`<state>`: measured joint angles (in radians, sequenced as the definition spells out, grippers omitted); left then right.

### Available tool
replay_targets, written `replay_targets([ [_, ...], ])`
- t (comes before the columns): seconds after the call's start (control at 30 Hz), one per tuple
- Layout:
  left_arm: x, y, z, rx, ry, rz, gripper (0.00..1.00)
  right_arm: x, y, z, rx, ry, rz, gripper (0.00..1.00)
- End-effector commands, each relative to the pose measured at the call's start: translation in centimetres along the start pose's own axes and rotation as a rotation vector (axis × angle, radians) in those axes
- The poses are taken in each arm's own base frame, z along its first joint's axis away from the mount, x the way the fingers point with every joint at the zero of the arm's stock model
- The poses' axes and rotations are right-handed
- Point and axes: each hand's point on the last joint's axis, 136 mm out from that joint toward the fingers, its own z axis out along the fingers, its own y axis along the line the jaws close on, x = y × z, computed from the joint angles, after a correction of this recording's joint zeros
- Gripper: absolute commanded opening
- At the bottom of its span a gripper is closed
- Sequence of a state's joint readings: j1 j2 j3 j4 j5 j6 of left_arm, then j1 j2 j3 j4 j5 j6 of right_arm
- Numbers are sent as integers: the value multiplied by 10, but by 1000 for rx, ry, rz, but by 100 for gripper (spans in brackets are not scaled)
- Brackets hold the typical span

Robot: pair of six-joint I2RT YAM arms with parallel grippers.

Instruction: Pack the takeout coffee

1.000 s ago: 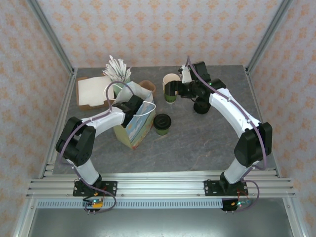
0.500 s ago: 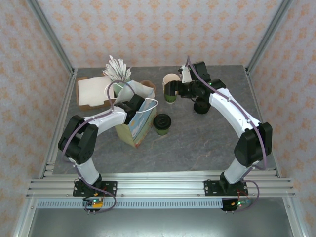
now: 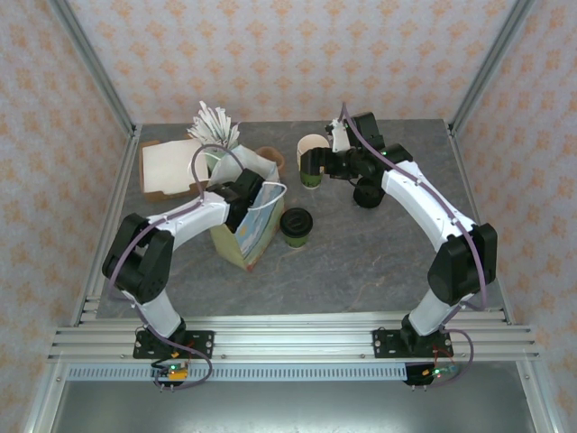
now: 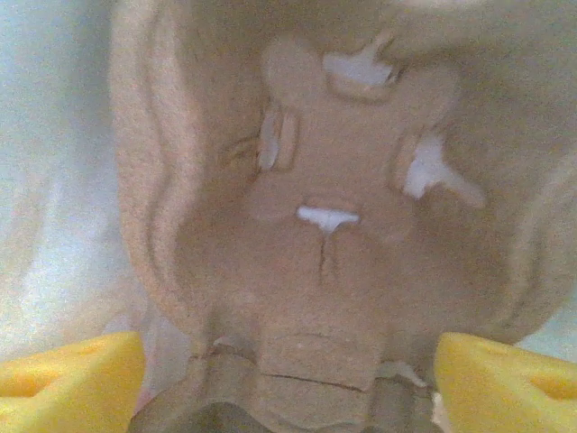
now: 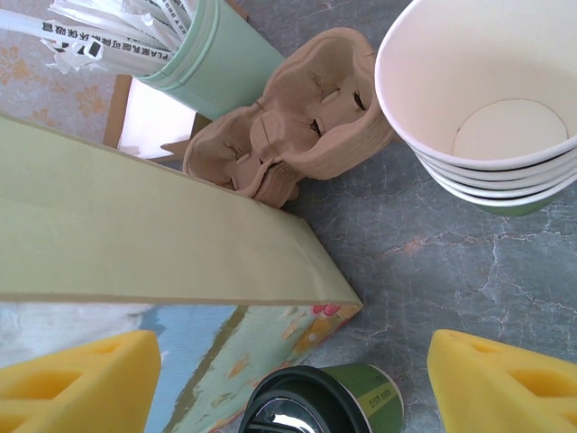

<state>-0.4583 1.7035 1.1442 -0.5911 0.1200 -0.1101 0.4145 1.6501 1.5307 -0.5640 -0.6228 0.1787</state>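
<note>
The left gripper (image 3: 242, 192) sits down in the paper bag (image 3: 245, 236), fingers spread above the pulp cup carrier (image 4: 325, 225) inside, which is probably there to steady the cup. The takeout coffee (image 3: 296, 225) stands just right of the bag, not yet packed. The right gripper (image 3: 313, 165) hovers beyond the bag's right corner, fingers spread. Straw wrappers (image 5: 99, 23) behind the bag read "PLA"; the remainder is illegible.

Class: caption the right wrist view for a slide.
Open right claw facing lidded coffee cup, paper bag, cup carrier and stacked cups.
</note>
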Motion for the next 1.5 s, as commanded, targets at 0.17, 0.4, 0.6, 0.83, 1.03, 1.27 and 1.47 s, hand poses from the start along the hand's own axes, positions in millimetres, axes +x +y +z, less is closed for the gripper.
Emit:
replay_targets([
  [0.17, -25, 3, -42, -26, -86, -19, 90, -4, 8, -13, 9, -22, -35, 79],
  [0.4, -40, 2, -75, -12, -158, -16, 91, -4, 8, -14, 11, -21, -34, 79],
  [0.6, -55, 9, -117, -29, -265, -28, 92, -6, 8, -20, 24, -39, -43, 79],
  [0.83, -68, 13, -161, -32, -380, -40, 91, -9, 6, -26, 47, -72, -44, 79],
  [1.03, -78, 10, -190, -3, -453, -46, 91, -10, 6, -29, 52, -92, -45, 79],
  [1.27, -76, 14, -200, -16, -464, -39, 92, -10, 5, -27, 52, -88, -39, 79],
  [1.47, -77, 17, -218, -15, -519, -50, 92, -10, 6, -28, 54, -89, -41, 79],
])
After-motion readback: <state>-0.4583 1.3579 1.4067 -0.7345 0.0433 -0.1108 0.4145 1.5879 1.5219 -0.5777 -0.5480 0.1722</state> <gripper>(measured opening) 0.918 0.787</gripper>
